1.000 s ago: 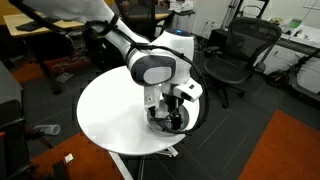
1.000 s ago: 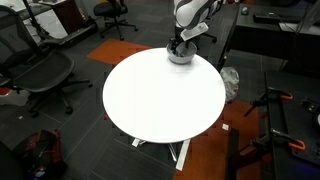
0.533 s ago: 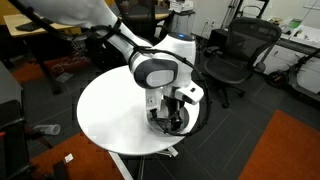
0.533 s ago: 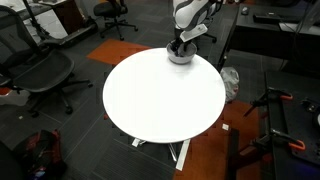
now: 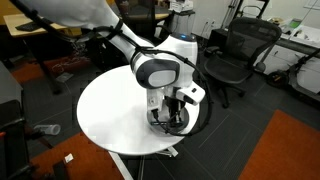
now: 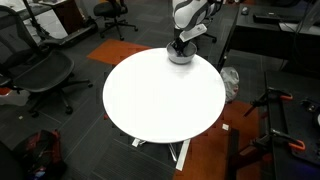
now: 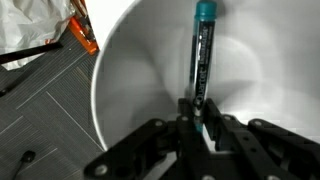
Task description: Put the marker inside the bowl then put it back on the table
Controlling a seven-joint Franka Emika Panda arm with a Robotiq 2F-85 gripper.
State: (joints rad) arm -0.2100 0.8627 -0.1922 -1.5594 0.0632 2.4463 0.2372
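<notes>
My round white table (image 6: 160,100) stands on a pedestal over dark grey carpet (image 7: 40,115) with an orange patch (image 5: 295,150), and black mesh office chairs (image 5: 232,55) stand around it. The bowl (image 7: 130,80) sits at the table's edge, smooth, deep and pale grey, and my pincer (image 7: 200,118) hangs straight above it, reaching inside. My fingers are clamped near one teal end of the marker (image 7: 201,70), a thin stick that runs away from them across the bowl's inner wall, its teal cap near the bowl's far rim.
</notes>
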